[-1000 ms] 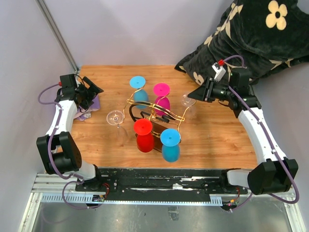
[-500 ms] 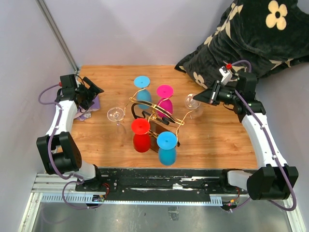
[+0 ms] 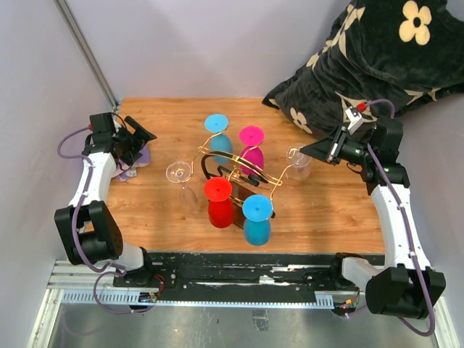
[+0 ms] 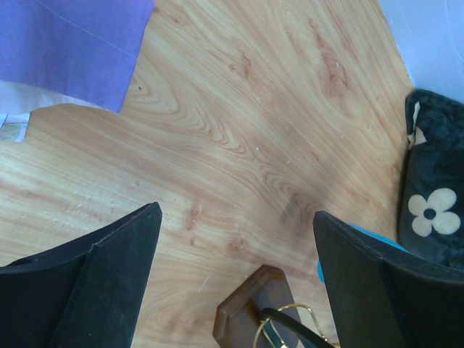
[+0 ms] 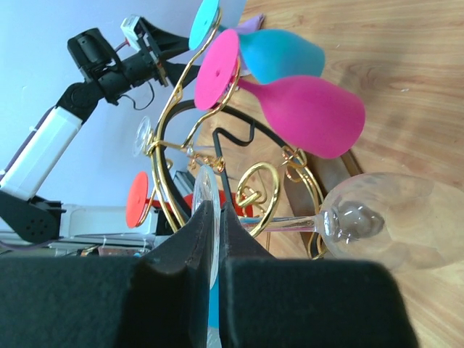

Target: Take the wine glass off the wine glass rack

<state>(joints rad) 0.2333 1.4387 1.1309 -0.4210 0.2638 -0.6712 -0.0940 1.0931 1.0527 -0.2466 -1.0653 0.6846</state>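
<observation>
— What are the right fingers (image 5: 192,239) doing?
— They are pinching shut on the foot of the clear wine glass (image 5: 391,217), holding it bowl-down at the right end of the wine glass rack (image 3: 246,174). Its stem is crossing the gold loops in the wrist view. I cannot tell whether it is touching the wire.
— Room around it?
— Bare table (image 3: 326,210) is lying open to the right and toward the near edge. The black flowered pillow (image 3: 377,58) is spilling over the far right corner, just behind that arm.
— The left fingers (image 4: 119,261)?
— Gaping wide, gripping nothing, hovering near the left edge by the purple cloth (image 4: 72,43), with bare wood between them and the rack.
— What is the rack carrying?
— The red glass (image 3: 219,214), near blue glass (image 3: 256,230), magenta glass (image 3: 250,156) and far blue glass (image 3: 217,145) are hanging foot-up. A second clear glass (image 3: 177,172) is sitting at its left side.
</observation>
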